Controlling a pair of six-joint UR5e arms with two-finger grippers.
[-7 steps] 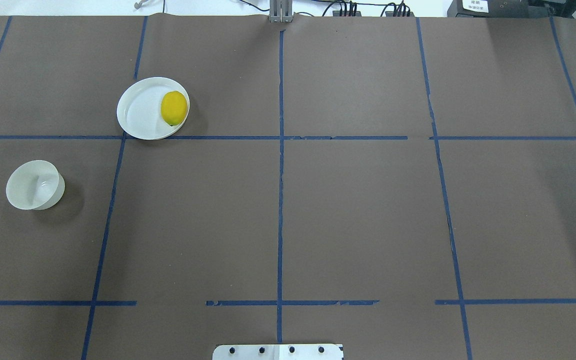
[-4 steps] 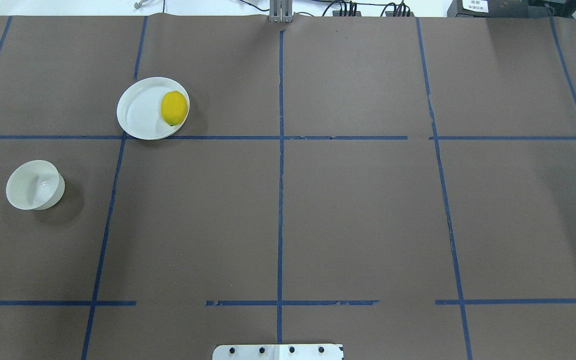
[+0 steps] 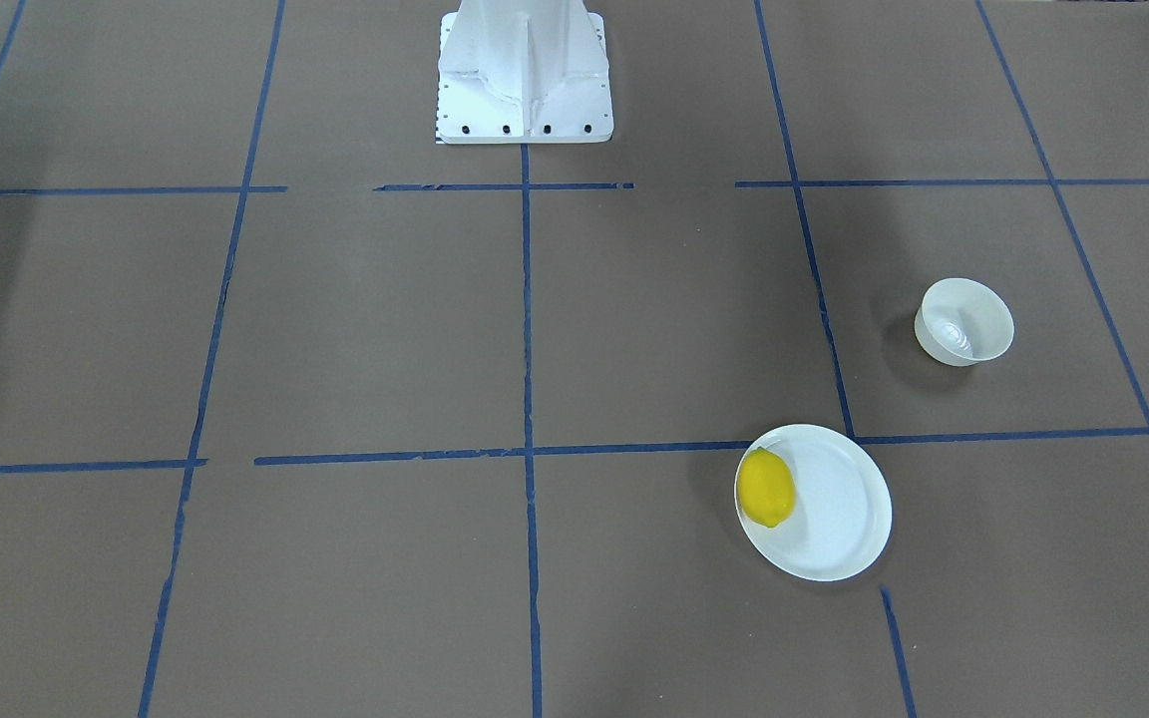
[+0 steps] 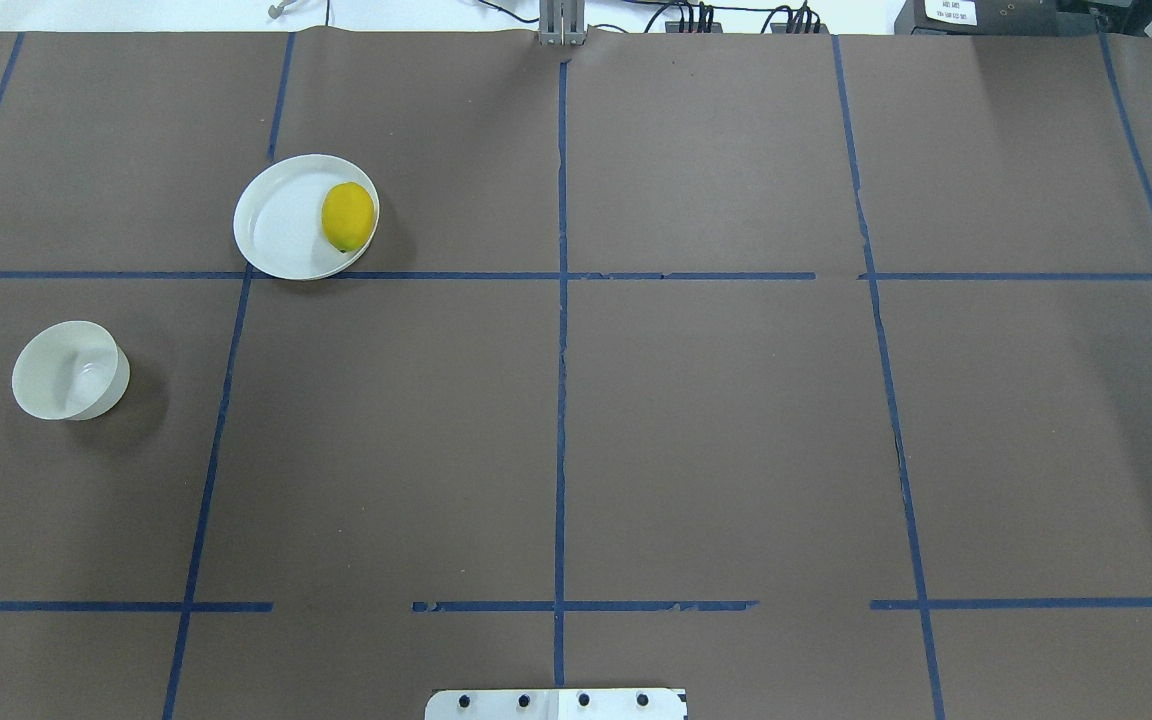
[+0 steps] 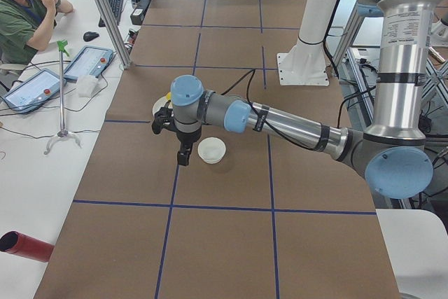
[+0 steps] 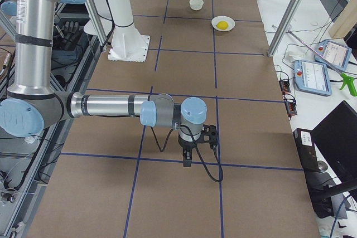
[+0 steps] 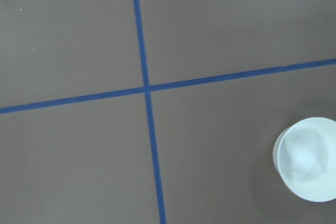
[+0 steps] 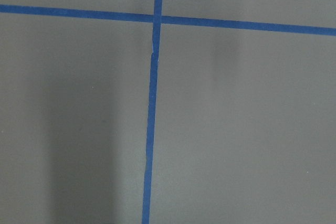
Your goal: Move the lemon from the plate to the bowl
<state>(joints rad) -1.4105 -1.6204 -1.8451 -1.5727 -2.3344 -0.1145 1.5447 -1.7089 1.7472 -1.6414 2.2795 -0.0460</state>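
Observation:
The yellow lemon lies on the right side of the white plate at the far left of the table. Both also show in the front view: the lemon and the plate. The empty off-white bowl stands apart, nearer the robot, and shows in the left wrist view. The left gripper hangs above the table beside the bowl. The right gripper hangs over bare table far from the dishes. I cannot tell whether either gripper is open or shut.
Brown paper with blue tape lines covers the table. The robot's white base stands at the middle of the near edge. An operator sits at a side desk with tablets. A red cylinder lies off the table's end.

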